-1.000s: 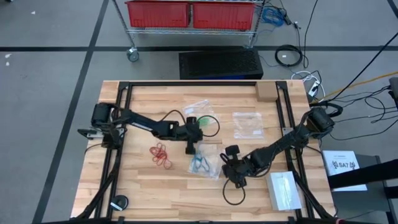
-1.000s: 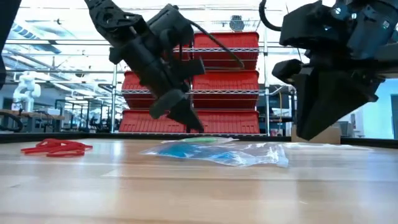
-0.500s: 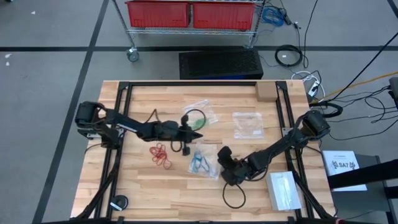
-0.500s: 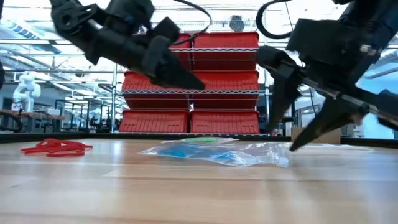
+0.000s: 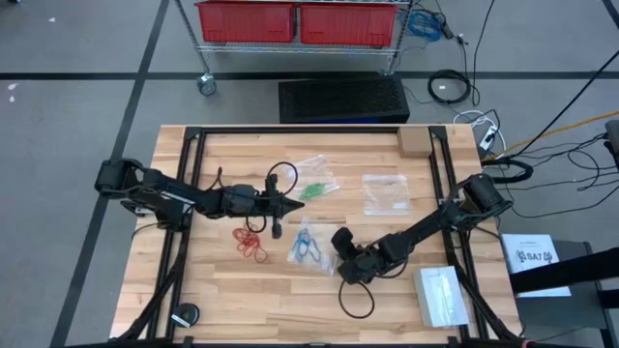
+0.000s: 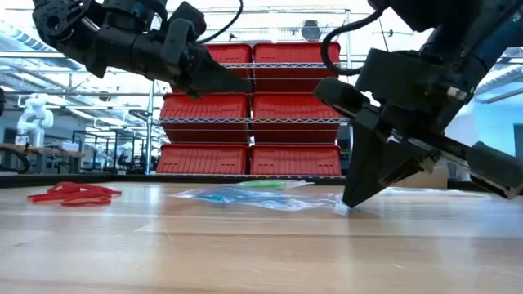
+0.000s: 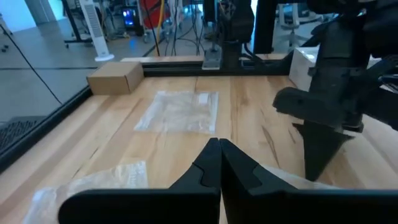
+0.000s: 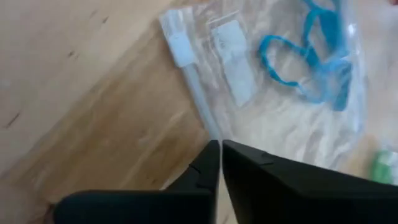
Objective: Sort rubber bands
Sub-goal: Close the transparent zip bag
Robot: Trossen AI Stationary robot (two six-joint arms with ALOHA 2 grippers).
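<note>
The red rubber bands (image 5: pixel 251 242) (image 6: pixel 72 193) lie loose on the wood, left of centre. The blue bands (image 5: pixel 308 246) (image 8: pixel 311 56) lie inside a clear bag (image 6: pixel 270 197) flat on the table. The green bands (image 5: pixel 314 188) lie in a second clear bag farther back. My left gripper (image 5: pixel 293 201) (image 6: pixel 243 84) (image 7: pixel 219 144) is shut, level and raised, between the green bag and the red bands. My right gripper (image 5: pixel 335 253) (image 6: pixel 347 202) (image 8: pixel 217 144) is shut at the right end of the blue bands' bag. My right gripper is shut on the zip edge (image 8: pixel 200 106) of the blue bands' bag, at its right corner (image 6: pixel 339 204). The fingers come down slanting from the table's right side, their tips at the table top. The bag lies flat on the wood.
An empty clear bag (image 5: pixel 385 193) (image 7: pixel 180 111) lies right of the green one. A cardboard box (image 5: pixel 414 143) sits at the far edge. A white box lies near the right front. A black cable loop (image 5: pixel 358 302) lies by my right gripper.
My left gripper has risen and tipped from pointing down to level. My right gripper has moved left toward the blue bands' bag, come down to the table and shut at the bag's right end.
</note>
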